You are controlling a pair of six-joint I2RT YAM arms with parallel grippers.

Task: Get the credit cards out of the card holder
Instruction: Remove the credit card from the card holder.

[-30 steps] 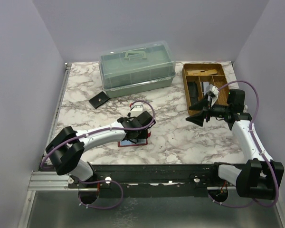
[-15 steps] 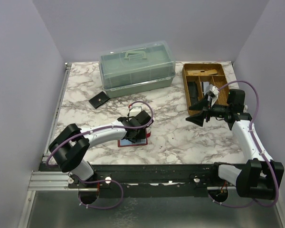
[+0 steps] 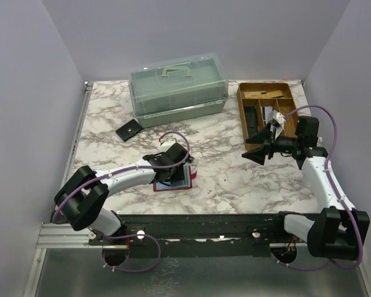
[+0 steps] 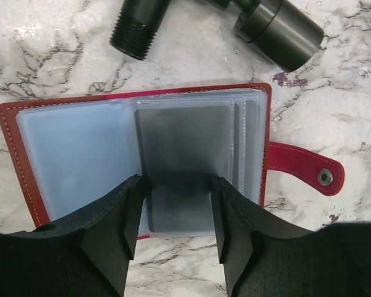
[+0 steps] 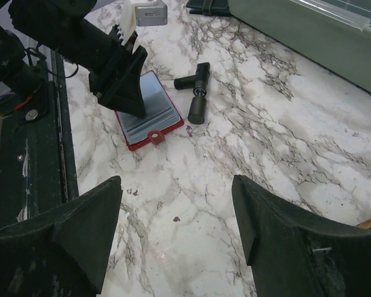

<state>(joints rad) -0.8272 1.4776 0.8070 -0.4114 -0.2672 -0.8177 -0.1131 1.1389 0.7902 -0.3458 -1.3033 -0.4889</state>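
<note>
The red card holder (image 3: 173, 184) lies open and flat on the marble table (image 3: 235, 179), near the front edge and left of the middle. A grey credit card (image 4: 185, 161) sits in its clear sleeve. The left gripper (image 4: 176, 185) hangs low over the holder's near edge, jaws spread, with the card's near end between them. A black pipe-shaped part (image 4: 278, 31) lies just past the far edge, not touching. Bare marble stretches right to the right gripper (image 3: 258, 153), whose jaws are spread wide on nothing, beside the wooden tray (image 3: 250, 124).
</note>
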